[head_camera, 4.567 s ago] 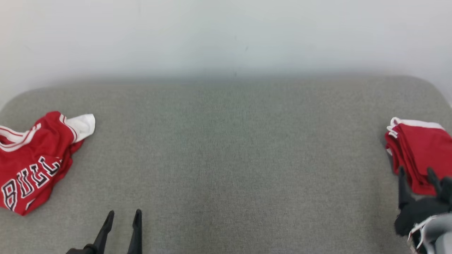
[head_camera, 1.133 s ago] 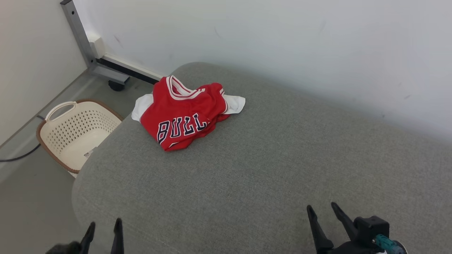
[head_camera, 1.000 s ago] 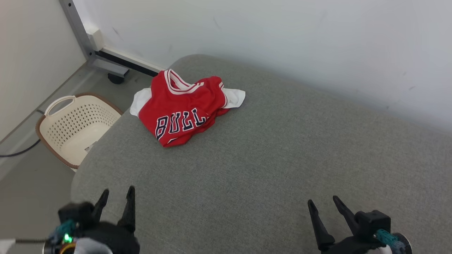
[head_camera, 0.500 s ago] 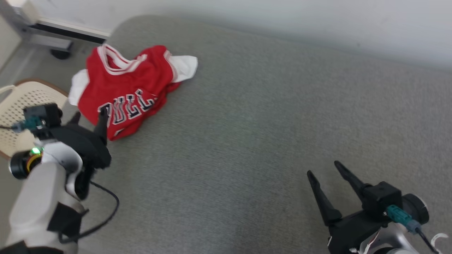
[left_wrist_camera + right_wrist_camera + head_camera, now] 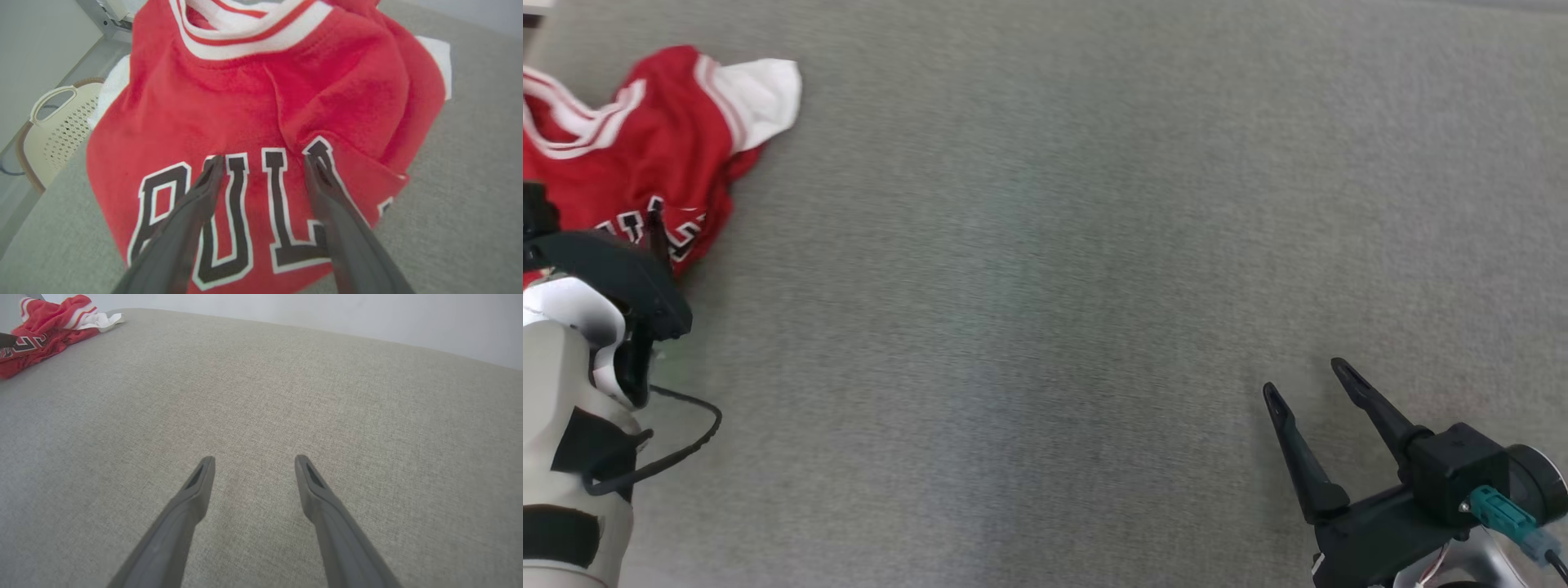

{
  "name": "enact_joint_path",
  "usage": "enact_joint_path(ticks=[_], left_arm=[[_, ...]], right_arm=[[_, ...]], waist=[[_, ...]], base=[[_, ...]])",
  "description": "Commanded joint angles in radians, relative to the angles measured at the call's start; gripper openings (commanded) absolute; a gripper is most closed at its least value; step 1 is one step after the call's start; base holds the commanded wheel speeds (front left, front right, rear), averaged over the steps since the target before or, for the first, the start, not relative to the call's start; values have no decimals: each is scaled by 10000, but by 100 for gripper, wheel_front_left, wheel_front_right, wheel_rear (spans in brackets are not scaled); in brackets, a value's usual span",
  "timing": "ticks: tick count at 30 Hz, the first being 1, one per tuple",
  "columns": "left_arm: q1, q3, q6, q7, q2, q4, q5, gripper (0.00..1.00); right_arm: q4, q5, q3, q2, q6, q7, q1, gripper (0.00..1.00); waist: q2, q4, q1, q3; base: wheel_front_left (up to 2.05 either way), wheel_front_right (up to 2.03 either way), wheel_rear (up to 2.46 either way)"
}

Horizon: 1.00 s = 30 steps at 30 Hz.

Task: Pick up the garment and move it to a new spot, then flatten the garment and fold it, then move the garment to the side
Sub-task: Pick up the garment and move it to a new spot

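Observation:
The garment (image 5: 645, 139) is a crumpled red jersey with white trim and dark block letters, lying at the far left of the grey cushion. My left gripper (image 5: 263, 158) is open, its two fingers spread just over the lettering on the jersey (image 5: 253, 102), with nothing held. I cannot tell whether the fingertips touch the cloth. The pale left forearm (image 5: 564, 367) reaches up the left edge of the head view. My right gripper (image 5: 1305, 376) is open and empty at the lower right, far from the jersey. In the right wrist view the right gripper (image 5: 254, 458) hangs over bare cushion, and the jersey (image 5: 45, 322) is at the far upper left.
The grey fabric cushion (image 5: 1045, 245) stretches wide between the two arms. A cream perforated basket (image 5: 53, 122) stands on the floor past the cushion's left edge. A metal frame leg (image 5: 98, 12) and a white wall (image 5: 327, 310) lie behind.
The head camera has tilted down and swung right, so the whole picture shifted. My left arm has reached forward over the jersey. The right gripper stays open over the cushion.

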Motion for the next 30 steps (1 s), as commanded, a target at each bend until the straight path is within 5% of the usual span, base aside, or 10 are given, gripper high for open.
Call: enact_joint_path(ticks=[1, 4, 5, 6, 8, 21, 30], left_arm=[[-167, 38, 115, -32, -33, 97, 59, 100], [-72, 175, 376, -117, -126, 373, -122, 100], [-60, 218, 431, -126, -145, 451, -198, 82], [-22, 220, 422, -130, -150, 555, -208, 41], [36, 164, 385, -87, -134, 700, -194, 0], [-426, -94, 100, -523, 690, 533, 55, 0], [-937, -710, -601, -179, 1355, -940, 136, 0]], right_arm=[[-49, -10, -13, 17, -18, 13, 69, 100], [-111, 3, -8, 28, -18, 20, 156, 100], [-97, 16, 11, 30, -18, 23, 148, 100], [-74, 28, 47, 47, -18, 16, 112, 100], [-18, 56, 94, 74, -18, -12, 14, 100], [1090, 405, 607, 477, -18, -615, -597, 100], [2535, 622, 426, 1091, -18, -1635, -715, 100]], waist=[[-2, -480, -1, 470], [-2, -518, -1, 486], [-2, -537, -1, 480], [-2, -559, -1, 465], [-2, -590, -1, 418], [-2, -803, -1, -1072], [-2, -1150, -1, -2953]], base=[[0, 0, 0], [0, 0, 0], [0, 0, 0], [0, 0, 0], [0, 0, 0], [0, 0, 0], [0, 0, 0]])
